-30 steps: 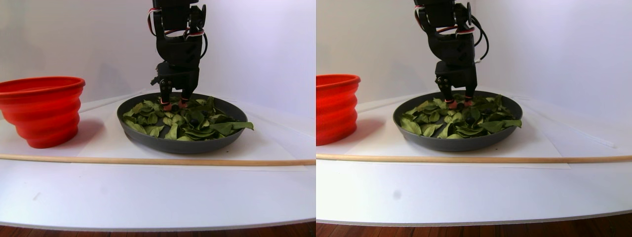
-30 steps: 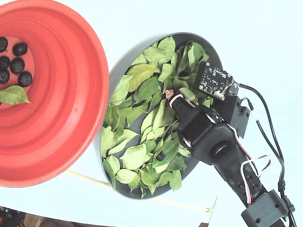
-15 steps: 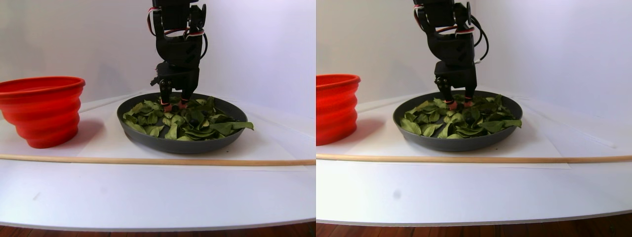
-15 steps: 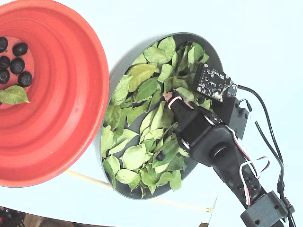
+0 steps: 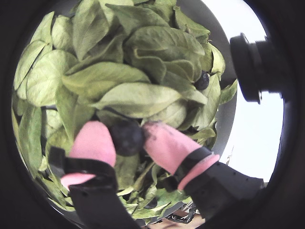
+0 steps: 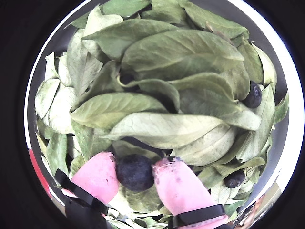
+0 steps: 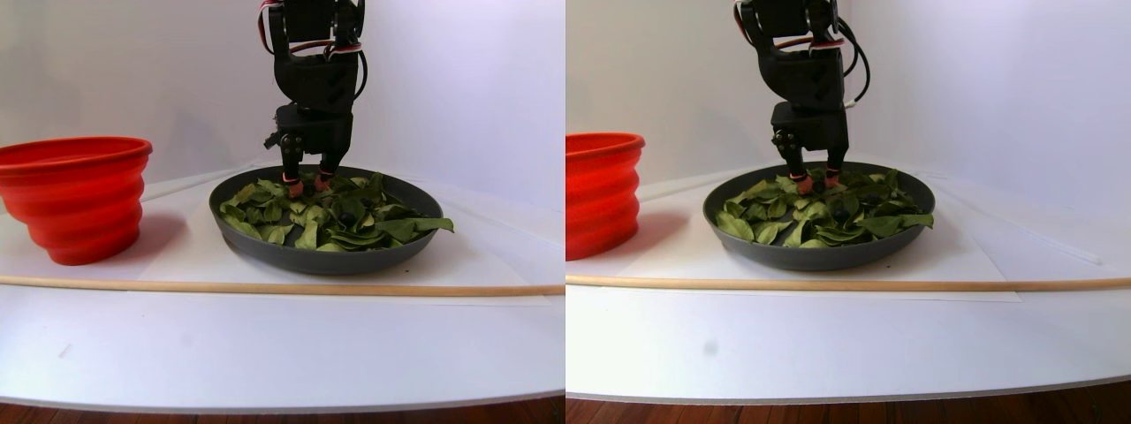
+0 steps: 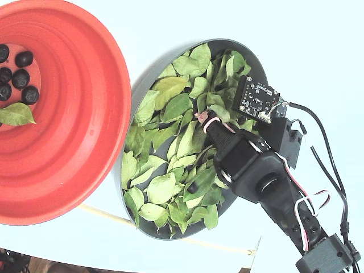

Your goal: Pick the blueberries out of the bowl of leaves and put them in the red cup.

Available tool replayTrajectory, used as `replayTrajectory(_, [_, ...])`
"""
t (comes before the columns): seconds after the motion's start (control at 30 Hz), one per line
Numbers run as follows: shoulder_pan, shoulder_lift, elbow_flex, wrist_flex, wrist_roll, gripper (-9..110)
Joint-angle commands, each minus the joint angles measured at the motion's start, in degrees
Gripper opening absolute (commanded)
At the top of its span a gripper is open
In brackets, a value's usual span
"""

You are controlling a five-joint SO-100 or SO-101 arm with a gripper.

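My gripper (image 6: 136,172) is shut on one blueberry (image 6: 135,171), pinched between the two pink fingertips (image 5: 95,140) just above the leaves (image 6: 157,129). The leaves fill the dark grey bowl (image 7: 327,261). More blueberries lie loose among them at the right (image 6: 252,94) and lower right (image 6: 234,179). In the stereo pair view the gripper (image 7: 305,184) hangs over the bowl's back left part. The red cup (image 8: 74,114) stands left of the bowl (image 8: 149,71). It holds several blueberries (image 8: 17,74) and one leaf (image 8: 16,114).
A thin wooden rod (image 7: 265,288) lies across the table in front of the bowl and the cup (image 7: 75,199). A small circuit board (image 8: 257,98) sits on the arm over the bowl's rim. Cables (image 8: 318,165) trail along the arm.
The gripper has stayed at about the same height with the blueberry held between its tips, and the arm has shifted slightly left in the stereo pair view.
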State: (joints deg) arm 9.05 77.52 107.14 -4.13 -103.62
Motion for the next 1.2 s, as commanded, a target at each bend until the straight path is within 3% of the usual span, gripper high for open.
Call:
replayTrajectory(0.0, [-0.4, 7.6, 0.1, 0.2, 0.5, 13])
replayTrajectory(1.17, [-6.3, 22.4, 5.6, 12.3, 5.3, 13])
